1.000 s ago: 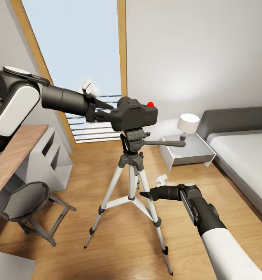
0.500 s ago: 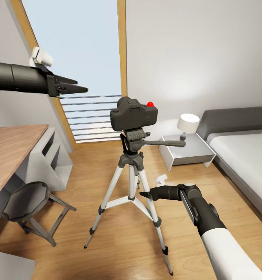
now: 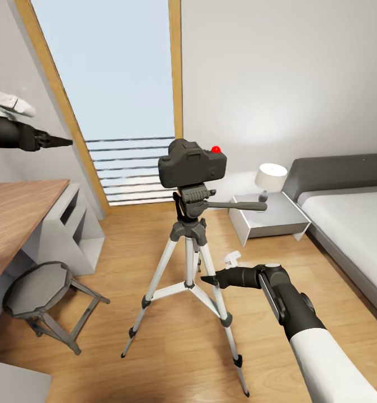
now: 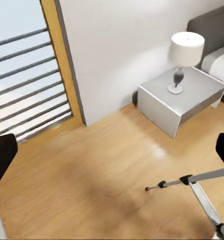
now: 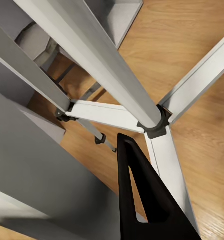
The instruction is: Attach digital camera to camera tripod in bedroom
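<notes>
Head view: camera [image 3: 192, 163] sits on the tripod [image 3: 189, 263] head, free of both claws; rigid, top-heavy, best held by its body sides. Left claw [image 3: 59, 142] closed. Left wrist view: fingers apart? Cannot tell. Right wrist view: right claw [image 5: 141, 200] closed beside a leg.

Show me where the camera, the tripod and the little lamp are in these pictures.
digital camera [image 3: 191, 163], head view, front of its dark body.
camera tripod [image 3: 190, 258], head view, silver centre column.
lamp [image 4: 187, 48], left wrist view, white shade.
</notes>
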Controlling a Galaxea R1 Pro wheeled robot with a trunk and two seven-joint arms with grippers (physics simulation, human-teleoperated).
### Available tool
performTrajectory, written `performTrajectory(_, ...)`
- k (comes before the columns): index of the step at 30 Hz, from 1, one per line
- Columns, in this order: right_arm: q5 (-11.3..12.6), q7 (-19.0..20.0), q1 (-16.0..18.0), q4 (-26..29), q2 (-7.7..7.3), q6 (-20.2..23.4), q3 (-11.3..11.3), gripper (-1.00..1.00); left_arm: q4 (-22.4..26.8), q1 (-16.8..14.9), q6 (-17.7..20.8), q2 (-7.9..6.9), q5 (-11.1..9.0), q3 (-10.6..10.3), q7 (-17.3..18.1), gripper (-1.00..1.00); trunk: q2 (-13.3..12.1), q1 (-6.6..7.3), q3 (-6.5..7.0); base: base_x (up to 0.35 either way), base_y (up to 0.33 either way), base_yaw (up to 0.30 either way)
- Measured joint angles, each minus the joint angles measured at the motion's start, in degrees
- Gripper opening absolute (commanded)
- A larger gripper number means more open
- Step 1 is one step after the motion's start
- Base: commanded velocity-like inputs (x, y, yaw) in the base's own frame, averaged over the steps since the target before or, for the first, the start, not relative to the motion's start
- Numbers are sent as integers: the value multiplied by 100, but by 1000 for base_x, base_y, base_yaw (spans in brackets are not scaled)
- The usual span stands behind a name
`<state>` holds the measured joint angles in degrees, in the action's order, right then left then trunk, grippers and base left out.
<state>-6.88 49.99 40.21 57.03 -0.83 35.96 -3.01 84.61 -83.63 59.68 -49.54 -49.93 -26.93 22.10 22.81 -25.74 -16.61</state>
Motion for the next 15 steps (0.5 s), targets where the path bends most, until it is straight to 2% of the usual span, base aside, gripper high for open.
performTrajectory(4,-19,13,0,16,1,10,1,-100,-555,591,-28,74,-57,-377,-663,100,-1,0,0,0,0,0)
performTrajectory(5,-18,10,0,13,0,13,1,-100,-950,915,-68,204,-64,-589,-971,100,1,1,0,0,0,0)
performTrajectory(7,-20,14,1,16,0,7,1,-100,-1436,1269,-156,415,-93,-795,-1251,100,0,0,0,0,0,0)
performTrajectory(9,-22,19,1,18,0,6,1,-100,-1977,1567,-324,681,-96,-919,-1473,100,-1,0,0,0,0,0)
performTrajectory(10,-16,16,1,14,-1,7,1,-100,-2571,1793,-577,960,-81,-990,-1625,100,0,0,0,0,0,0)
performTrajectory(14,-18,13,1,18,-1,6,1,-100,-3980,2084,-1280,1533,-55,-1102,-1770,100,0,0,0,0,0,0)
performTrajectory(15,-20,22,1,15,-4,7,4,-100,-4684,2154,-1646,1807,-46,-1126,-1787,100,0,0,-1,0,0,0)
